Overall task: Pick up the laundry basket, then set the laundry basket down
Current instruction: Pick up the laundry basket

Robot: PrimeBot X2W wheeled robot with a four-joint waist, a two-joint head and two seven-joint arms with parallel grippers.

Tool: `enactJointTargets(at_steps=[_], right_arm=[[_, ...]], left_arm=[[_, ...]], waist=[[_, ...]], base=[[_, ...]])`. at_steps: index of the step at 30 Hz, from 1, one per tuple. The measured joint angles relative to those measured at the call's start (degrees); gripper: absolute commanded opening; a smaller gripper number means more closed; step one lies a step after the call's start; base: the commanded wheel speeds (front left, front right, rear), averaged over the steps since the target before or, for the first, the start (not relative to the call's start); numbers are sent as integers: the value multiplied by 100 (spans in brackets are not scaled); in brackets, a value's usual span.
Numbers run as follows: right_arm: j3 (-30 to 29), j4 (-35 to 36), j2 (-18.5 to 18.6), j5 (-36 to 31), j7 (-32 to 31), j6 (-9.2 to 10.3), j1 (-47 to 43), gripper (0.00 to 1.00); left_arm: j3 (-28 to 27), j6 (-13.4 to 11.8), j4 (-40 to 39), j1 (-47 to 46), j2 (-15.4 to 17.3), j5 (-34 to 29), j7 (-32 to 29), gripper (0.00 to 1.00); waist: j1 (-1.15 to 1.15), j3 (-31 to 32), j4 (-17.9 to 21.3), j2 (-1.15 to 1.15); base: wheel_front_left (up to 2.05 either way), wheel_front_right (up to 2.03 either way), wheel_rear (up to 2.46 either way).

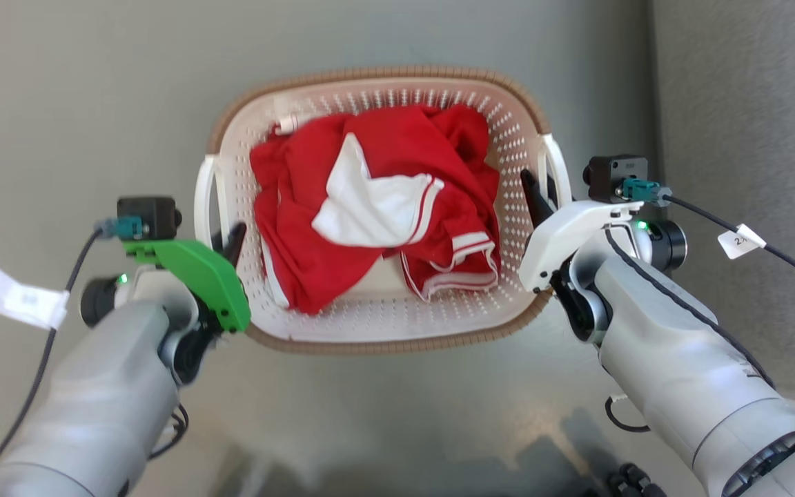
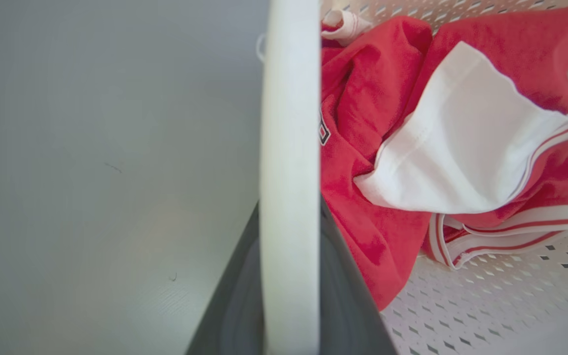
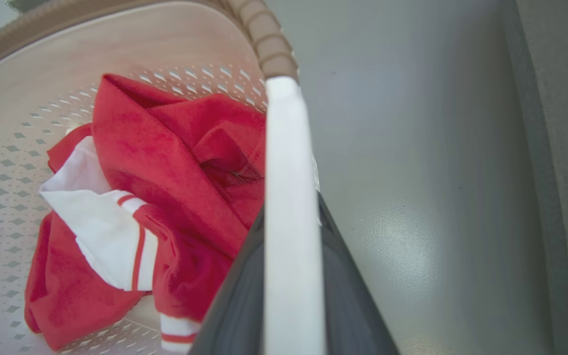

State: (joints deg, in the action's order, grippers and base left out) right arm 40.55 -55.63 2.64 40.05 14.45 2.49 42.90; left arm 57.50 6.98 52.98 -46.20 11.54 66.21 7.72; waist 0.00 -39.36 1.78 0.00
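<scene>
Over grey floor (image 1: 94,103), dead centre, clamps laundry basket (image 1: 377,344) by white handles (image 1: 203,197) at 9 and 3 o'clock, left gripper (image 1: 232,238) and right gripper (image 1: 535,197) jaws closed; appears grasped, lift unconfirmed, set-down not yet done.

I cannot tell for sure what sort of place this is. The floor (image 1: 59,103) is smooth, grey and a bit shiny, like in a test room or a workshop. Down the right edge of the head view runs a rougher grey strip (image 1: 749,103), maybe part of a sofa. The laundry basket (image 1: 384,72) with a red and white shirt (image 1: 397,138) looks like home washing. The cables (image 1: 38,373) on my arms have paper tags (image 1: 14,293).
</scene>
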Motion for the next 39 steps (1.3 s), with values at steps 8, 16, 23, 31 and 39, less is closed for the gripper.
enactJointTargets(at_steps=[8,16,23,31,39], right_arm=[[224,-202,-3,258,-121,-168,-186,0],[392,-417,-8,548,-276,-352,-487,0],[515,-556,-9,762,-446,-465,-805,0],[704,-745,-8,911,-698,-554,-1128,0],[787,-839,-8,1050,-905,-610,-1306,0]], left_arm=[[14,2,166,386,-127,256,-171,0],[101,7,396,662,-287,422,-406,0],[180,7,591,956,-434,491,-576,0],[204,7,860,1318,-630,624,-786,0],[214,10,1069,1509,-751,760,-977,0]], waist=[[0,652,47,0],[0,1395,83,0],[0,1977,89,0],[0,2641,90,0],[0,3185,93,0]], base=[[0,0,0],[0,0,0],[0,0,0],[0,0,0],[0,0,0]])
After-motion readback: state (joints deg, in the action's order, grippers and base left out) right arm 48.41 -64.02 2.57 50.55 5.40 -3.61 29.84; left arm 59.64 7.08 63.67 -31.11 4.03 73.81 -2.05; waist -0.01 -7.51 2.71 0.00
